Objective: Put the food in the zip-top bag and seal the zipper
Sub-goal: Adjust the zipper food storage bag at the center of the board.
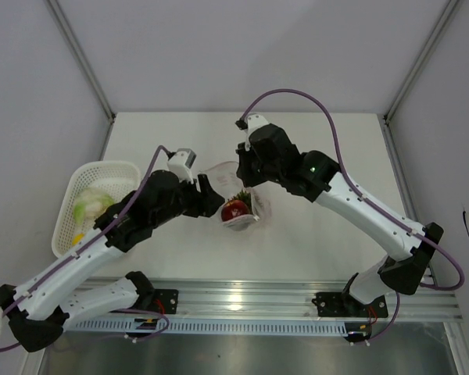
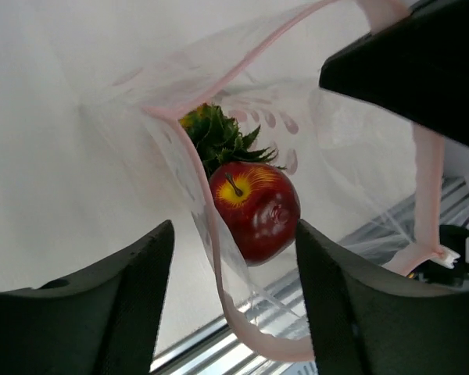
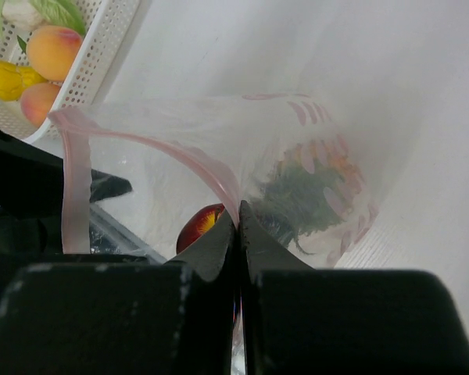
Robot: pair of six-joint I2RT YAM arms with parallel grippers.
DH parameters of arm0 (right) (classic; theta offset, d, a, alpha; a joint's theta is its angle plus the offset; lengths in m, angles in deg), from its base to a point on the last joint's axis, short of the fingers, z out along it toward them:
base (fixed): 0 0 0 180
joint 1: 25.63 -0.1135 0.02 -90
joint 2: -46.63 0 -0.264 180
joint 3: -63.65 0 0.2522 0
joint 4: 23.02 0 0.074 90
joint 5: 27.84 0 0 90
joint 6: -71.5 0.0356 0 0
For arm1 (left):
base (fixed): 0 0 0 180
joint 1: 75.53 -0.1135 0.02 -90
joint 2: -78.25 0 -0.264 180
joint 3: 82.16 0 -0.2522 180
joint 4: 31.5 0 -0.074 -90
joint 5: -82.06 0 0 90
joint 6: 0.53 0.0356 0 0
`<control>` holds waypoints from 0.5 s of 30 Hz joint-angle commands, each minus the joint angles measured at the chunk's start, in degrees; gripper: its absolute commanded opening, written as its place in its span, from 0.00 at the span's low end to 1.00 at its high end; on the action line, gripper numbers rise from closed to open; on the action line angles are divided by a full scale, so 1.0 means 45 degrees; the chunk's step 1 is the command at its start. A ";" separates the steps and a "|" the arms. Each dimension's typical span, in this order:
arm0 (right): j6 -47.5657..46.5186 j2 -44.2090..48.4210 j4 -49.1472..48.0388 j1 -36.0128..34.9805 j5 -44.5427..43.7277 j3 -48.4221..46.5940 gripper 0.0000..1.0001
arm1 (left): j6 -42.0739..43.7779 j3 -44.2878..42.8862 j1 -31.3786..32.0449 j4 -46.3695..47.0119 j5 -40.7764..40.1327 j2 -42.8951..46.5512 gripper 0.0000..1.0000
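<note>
My right tool (image 3: 238,212) is clamped on the pinkish-red zipper strip (image 3: 73,180) of the clear crinkly plastic bag (image 3: 156,148) on the white worktop (image 1: 320,234). My left tool (image 2: 234,234) is spread open either side of the bag's pinkish rim, short of the dark red toy apple (image 2: 256,209), which sits inside the bag's mouth.

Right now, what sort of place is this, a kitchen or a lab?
Probably a robot test cell, not a kitchen: a bare white table boxed in by plain panels, two arms bolted to an aluminium rail, and toy food in a white basket and a clear bag.
</note>
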 commanded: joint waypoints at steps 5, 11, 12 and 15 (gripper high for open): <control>-0.0545 0.0535 -0.0532 0.0183 -0.0105 -0.0048 0.00 | -0.0037 -0.0303 0.0003 0.0943 0.1550 -0.0379 0.12; -0.1308 0.1820 -0.0413 -0.0168 -0.1823 -0.0890 0.00 | 0.0452 -0.1342 0.0003 0.3360 0.4282 0.1551 0.00; -0.1269 0.2114 -0.0743 -0.0090 -0.1708 -0.0715 0.00 | 0.0316 -0.1342 0.0003 0.4003 0.4498 0.1864 0.01; -0.0861 0.2624 -0.0980 0.0631 -0.1045 0.0280 0.00 | 0.0257 -0.1129 0.0003 0.3971 0.4150 0.2336 0.01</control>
